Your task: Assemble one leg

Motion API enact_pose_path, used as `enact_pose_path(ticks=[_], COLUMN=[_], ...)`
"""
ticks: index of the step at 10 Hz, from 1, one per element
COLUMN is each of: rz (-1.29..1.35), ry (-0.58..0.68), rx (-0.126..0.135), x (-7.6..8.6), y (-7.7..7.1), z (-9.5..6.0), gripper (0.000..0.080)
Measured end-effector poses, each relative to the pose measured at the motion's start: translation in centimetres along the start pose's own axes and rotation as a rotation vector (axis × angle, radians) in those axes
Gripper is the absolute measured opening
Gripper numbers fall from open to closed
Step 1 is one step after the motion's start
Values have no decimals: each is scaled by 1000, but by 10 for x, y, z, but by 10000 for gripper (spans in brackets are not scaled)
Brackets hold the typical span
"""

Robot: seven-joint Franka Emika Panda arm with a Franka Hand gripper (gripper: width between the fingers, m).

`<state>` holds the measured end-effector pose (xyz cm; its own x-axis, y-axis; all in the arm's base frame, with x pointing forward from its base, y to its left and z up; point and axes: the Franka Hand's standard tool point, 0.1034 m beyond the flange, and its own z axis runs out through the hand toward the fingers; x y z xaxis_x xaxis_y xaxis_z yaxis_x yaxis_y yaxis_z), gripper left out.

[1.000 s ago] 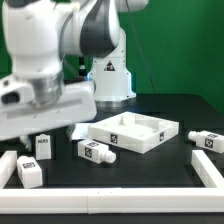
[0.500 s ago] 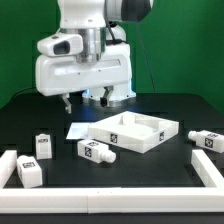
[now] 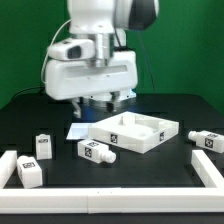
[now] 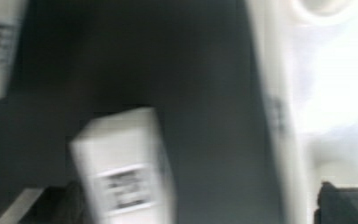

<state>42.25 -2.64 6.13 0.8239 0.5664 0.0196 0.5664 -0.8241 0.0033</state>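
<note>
1. The gripper (image 3: pixel 95 102) hangs in the air over the table (image 3: pixel 172 105), jaws spread apart and holding nothing.
2. One leg (image 3: pixel 95 151) lies on the table, just in front of the square rimmed panel (image 3: pixel 135 130).
3. A second leg (image 3: pixel 42 146) and a third leg (image 3: pixel 30 172) sit toward the exterior view's left. A fourth leg (image 3: pixel 205 140) is off the panel's right side.
4. The marker board (image 3: pixel 77 130) lies flat below the gripper, next to the panel.
5. The wrist view is pretty blurry. There's a white tagged piece (image 4: pixel 123 170), but I can't tell which one.
</note>
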Motion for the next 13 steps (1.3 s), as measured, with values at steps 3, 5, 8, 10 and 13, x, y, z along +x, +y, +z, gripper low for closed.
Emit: enact_pose_path(ticks=[3, 5, 8, 10, 13], rz=[-33, -33, -31, -31, -26], ry=[-14, -1, -2, -3, -3], rx=[7, -1, 0, 0, 0], x=[8, 13, 12, 12, 12], y=[-12, -15, -15, -15, -13], z=[46, 53, 54, 54, 52], gripper=[648, 648, 392, 192, 54])
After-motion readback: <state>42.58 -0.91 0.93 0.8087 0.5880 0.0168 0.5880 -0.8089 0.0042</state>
